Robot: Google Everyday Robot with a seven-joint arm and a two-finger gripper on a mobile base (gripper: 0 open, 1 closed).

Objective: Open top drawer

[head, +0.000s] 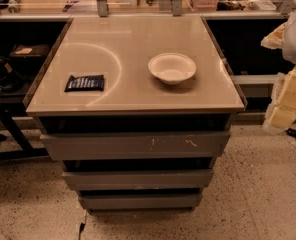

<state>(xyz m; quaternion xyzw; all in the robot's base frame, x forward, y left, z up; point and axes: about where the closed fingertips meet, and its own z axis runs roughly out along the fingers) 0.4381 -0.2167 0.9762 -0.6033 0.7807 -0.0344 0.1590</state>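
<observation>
Two on countertop (133,39): bowl (172,68), packet (85,83); jaws far right.

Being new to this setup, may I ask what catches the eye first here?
The white bowl stands right of centre on the cabinet top, a dark packet lying near its left edge. Below, the top drawer shows pale scuffs right of centre. The gripper hangs at the right edge of view, apart from the drawers.
</observation>
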